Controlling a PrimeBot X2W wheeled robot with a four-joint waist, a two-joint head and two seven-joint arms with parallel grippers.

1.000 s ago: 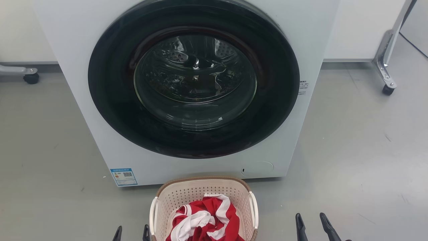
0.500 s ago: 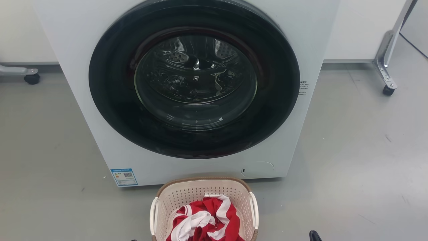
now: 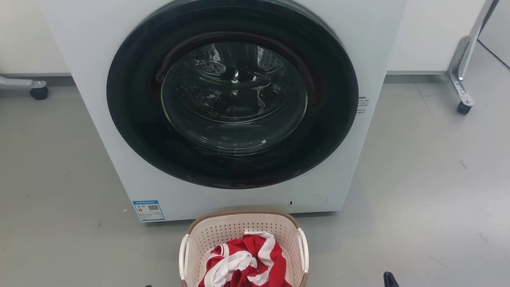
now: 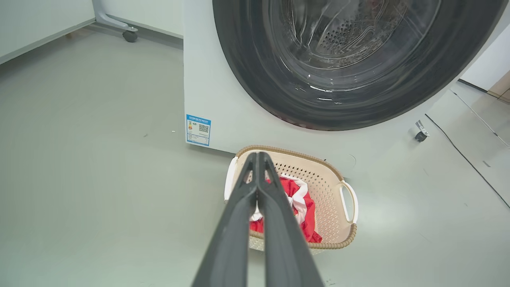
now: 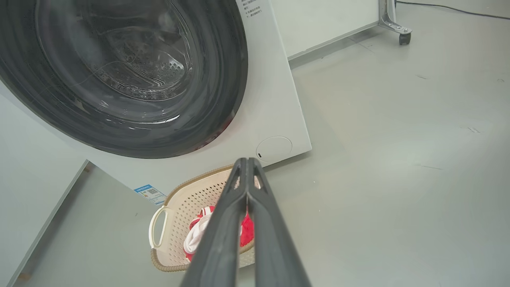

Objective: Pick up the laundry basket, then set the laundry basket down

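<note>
The laundry basket (image 3: 243, 216), cream and perforated with a brown woven-look rim and white side handles, sits on the grey floor just in front of the washer. It holds a crumpled red and white garment (image 3: 244, 263). In the left wrist view my left gripper (image 4: 257, 157) hovers shut and empty above the laundry basket (image 4: 332, 215), back from its left handle. My right gripper (image 5: 246, 161) is likewise shut on nothing, above and to the right of the laundry basket (image 5: 181, 205). In the head view one dark fingertip (image 3: 389, 280) of the right gripper shows at the bottom edge, right of the basket.
The white front-loading washer (image 3: 350, 175) with its round dark door (image 3: 233, 91) stands right behind the basket. Metal frame legs on casters stand at the far right (image 3: 462, 79) and far left (image 3: 38, 92). A black cable (image 4: 466, 155) runs along the floor.
Both grippers, open beside the basket's handles a second ago, have drawn back to the head view's bottom edge and now stand shut. The basket has stayed put.
</note>
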